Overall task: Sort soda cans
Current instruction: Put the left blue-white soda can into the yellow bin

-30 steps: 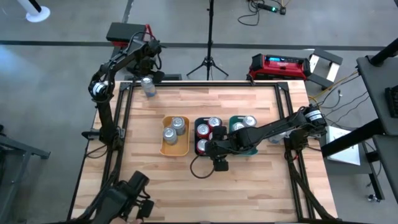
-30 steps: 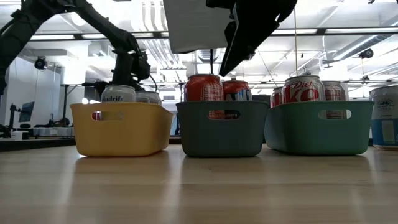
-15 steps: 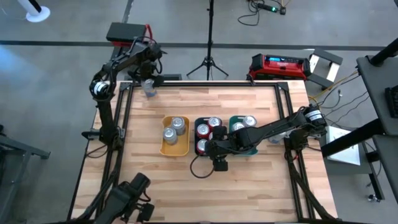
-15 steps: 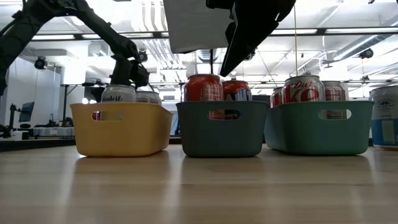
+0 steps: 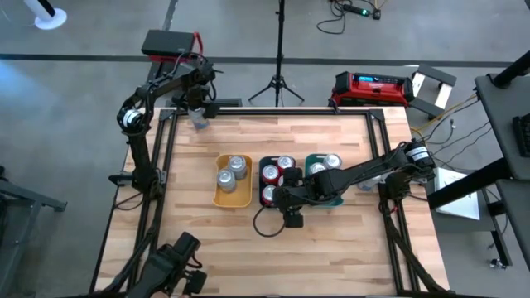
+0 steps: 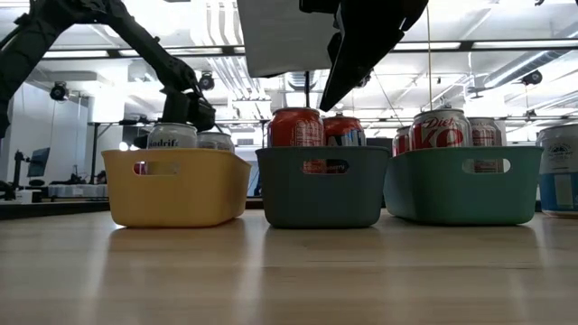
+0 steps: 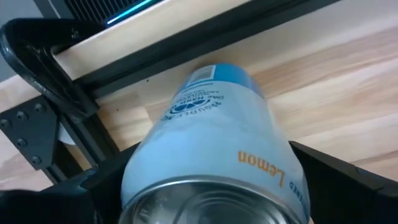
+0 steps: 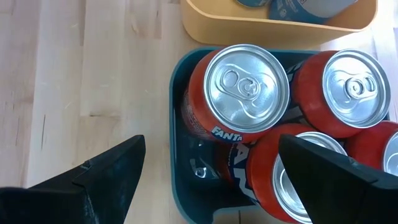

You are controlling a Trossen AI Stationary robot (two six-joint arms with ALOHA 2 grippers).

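While the right gripper (image 5: 290,201) hovers with jaws spread over red soda cans (image 8: 247,93) in the middle tray (image 6: 321,188), the left gripper (image 5: 197,108) pinches a pale blue can (image 7: 211,155) at the surface's (image 5: 290,248) eleven o'clock corner.

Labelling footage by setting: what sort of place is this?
Probably a robotics lab or workshop: a framed wooden table on grey concrete floor, a tripod and trailing cables, and open ceiling ducts.

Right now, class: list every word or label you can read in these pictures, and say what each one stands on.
"Lemon": pale blue can in the left gripper.
"FANTA": red can in the dark tray.
"Diet": can in the green tray.
Silver can in the yellow tray: blurred.
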